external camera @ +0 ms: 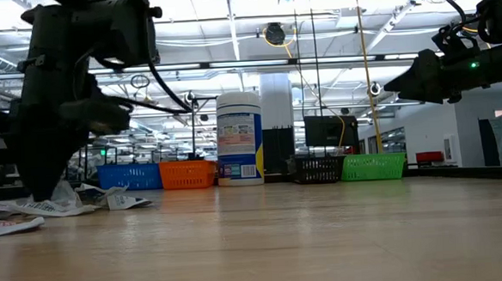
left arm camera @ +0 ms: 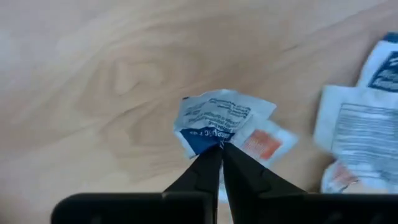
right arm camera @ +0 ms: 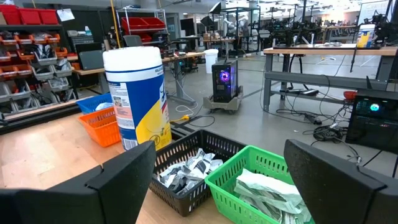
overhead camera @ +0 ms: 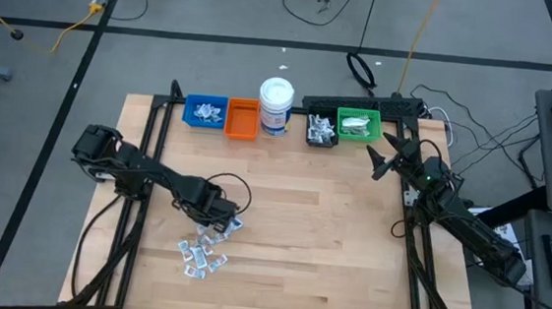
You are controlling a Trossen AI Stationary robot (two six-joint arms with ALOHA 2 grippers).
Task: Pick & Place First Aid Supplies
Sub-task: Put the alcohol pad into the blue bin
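Overhead, left gripper (overhead camera: 223,219) sits low-centre-left at a scatter of packets (overhead camera: 201,255); right gripper (overhead camera: 387,153) hovers upper right beside the green bin (overhead camera: 359,125). Low view: packets lie at far left. Left wrist view: fingers (left arm camera: 205,175) pinch a blue-and-white packet (left arm camera: 214,118). Right wrist view: fingers (right arm camera: 124,177) spread wide, bottom, beside green bin.

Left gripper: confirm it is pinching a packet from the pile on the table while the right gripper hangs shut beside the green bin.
One thing is wrong: the right gripper is open, not shut; the right wrist view shows its fingers spread wide beside the green bin. The rest holds: the left gripper is closed on a packet at the pile on the table.
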